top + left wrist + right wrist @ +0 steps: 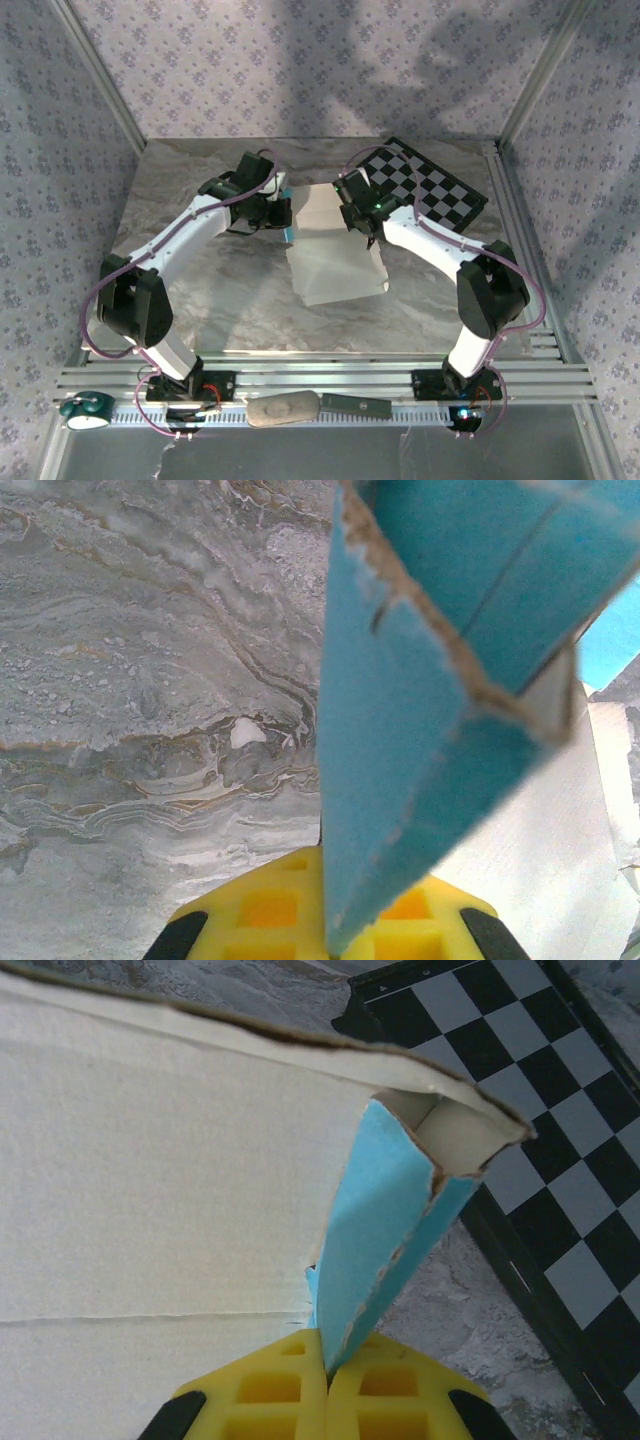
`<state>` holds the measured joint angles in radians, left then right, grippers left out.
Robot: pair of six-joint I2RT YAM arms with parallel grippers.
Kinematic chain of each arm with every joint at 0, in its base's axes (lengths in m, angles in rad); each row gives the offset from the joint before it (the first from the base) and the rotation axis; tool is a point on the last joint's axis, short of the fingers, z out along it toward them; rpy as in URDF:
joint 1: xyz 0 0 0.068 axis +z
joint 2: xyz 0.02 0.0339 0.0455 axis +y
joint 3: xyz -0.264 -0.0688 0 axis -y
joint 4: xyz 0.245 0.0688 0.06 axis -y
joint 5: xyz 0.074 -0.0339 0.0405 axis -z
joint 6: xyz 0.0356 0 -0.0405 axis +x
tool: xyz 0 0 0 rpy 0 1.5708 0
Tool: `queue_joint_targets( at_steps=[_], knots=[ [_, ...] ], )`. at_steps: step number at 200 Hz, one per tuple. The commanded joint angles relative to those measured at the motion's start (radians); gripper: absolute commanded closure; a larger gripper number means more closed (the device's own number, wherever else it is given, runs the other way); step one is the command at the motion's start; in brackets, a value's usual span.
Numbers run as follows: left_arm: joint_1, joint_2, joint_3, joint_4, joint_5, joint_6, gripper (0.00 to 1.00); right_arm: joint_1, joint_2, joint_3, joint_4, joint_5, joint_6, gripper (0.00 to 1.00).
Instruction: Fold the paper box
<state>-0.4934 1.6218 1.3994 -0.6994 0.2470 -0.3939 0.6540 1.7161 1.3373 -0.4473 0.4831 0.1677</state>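
1. Progress: the box [335, 265] looks partly folded at best. It is an open card sheet, white face up, not yet a closed turquoise shape.
2. Done so far, as I judge it: a flap on each side is turned up so that its turquoise face shows. At each flap the card is bent into a small hollow corner with a white inside.
3. Left to do, as I judge it: the broad white panel must be raised and closed over, and the loose flaps tucked in. Most of the folding lies ahead.
4. Left fingers [270, 912] are closed on the lower edge of the turquoise flap on the box's left side. The flap stands upright from between the yellow pads.
5. Right fingers [270, 1390] are likewise closed on a turquoise flap at the box's right side, just beside the checkerboard [540, 1160].
6. Place: the box lies mid-tabletop [200, 300] between the two arms. The checkerboard is near its far right corner.
7. Heading: the long axis runs from the near edge toward the far wall, leaning slightly to the left at the far end. The far part is held between the two sets of fingers, and the near part spreads flat and wider.
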Motion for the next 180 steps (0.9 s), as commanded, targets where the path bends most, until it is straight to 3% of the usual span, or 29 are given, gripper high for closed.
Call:
queue_joint_targets(
  at_steps=[1, 112, 134, 180],
  knots=[
    [-0.022, -0.007, 0.016, 0.103, 0.086, -0.011, 1.00, 0.047, 0.004, -0.002, -0.002, 0.022, -0.025, 1.00],
    [-0.021, -0.008, 0.020, 0.104, 0.087, -0.019, 1.00, 0.151, 0.154, 0.187, -0.217, 0.372, -0.091, 1.00],
    [-0.021, -0.010, 0.019, 0.104, 0.088, -0.019, 1.00, 0.149, 0.134, 0.176, -0.198, 0.335, -0.078, 1.00],
    [-0.020, -0.017, 0.016, 0.104, 0.090, -0.019, 1.00, 0.090, 0.033, 0.106, -0.125, 0.106, -0.043, 0.97]
  ],
)
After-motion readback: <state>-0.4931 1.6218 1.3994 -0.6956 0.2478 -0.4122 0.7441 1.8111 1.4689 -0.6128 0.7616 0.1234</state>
